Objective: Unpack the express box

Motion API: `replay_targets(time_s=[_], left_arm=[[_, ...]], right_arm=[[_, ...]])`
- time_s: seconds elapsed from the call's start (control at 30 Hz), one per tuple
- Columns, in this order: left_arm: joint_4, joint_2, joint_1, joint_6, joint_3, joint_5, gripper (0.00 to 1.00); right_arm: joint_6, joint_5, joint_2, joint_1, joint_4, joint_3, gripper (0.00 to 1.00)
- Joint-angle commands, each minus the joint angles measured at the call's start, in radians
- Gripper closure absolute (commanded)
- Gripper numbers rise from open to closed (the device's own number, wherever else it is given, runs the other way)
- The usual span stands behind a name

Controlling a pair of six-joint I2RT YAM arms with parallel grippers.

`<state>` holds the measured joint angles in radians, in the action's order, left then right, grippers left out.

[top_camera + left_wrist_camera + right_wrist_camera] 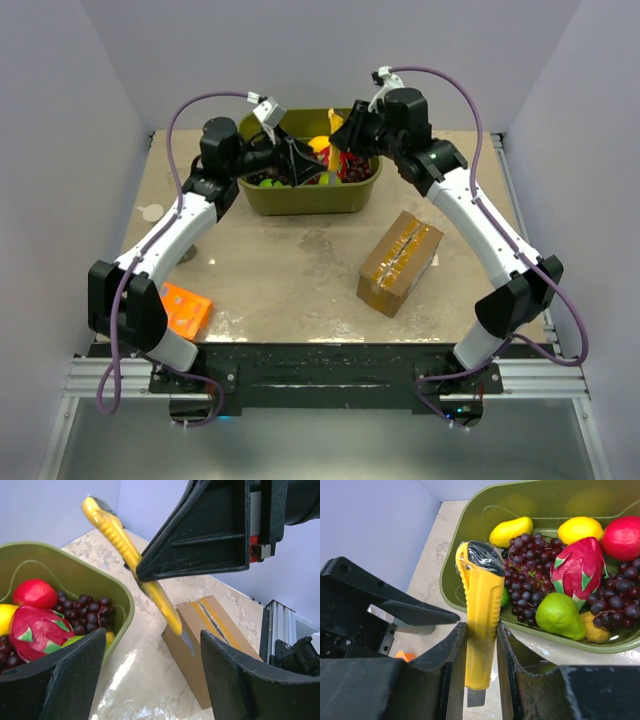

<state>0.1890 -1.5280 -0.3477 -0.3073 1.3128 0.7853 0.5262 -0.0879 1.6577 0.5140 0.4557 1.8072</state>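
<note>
The express box (400, 262), brown cardboard with glossy tan tape along its top seam, lies on the table right of centre; it also shows in the left wrist view (215, 630). My right gripper (346, 136) is shut on a yellow utility knife (480, 605) with its blade (476, 698) extended, held above the bin's front edge. The knife also shows in the left wrist view (132, 560). My left gripper (298, 163) is open and empty (152, 647), just left of the knife. Neither gripper touches the box.
A green bin (300, 198) at the back centre holds grapes (527, 587), a dragon fruit (577, 570), a pear, lemons and a red fruit. A flat orange box (185, 308) lies at the front left. Grey walls close in both sides. A metal rail (280, 630) runs along the right edge.
</note>
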Motion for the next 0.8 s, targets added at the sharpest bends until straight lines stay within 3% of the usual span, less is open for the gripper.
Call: replay_targets(time_s=[0.0, 0.77], left_arm=[[0.056, -0.055, -0.031, -0.024, 0.083, 0.063, 0.26], [0.095, -0.150, -0.077, -0.041, 0.129, 0.094, 0.59]], right_arm=[[0.029, 0.039, -0.018, 0.000, -0.028, 0.023, 1.00], [0.023, 0.020, -0.044, 0.000, -0.051, -0.011, 1.00]])
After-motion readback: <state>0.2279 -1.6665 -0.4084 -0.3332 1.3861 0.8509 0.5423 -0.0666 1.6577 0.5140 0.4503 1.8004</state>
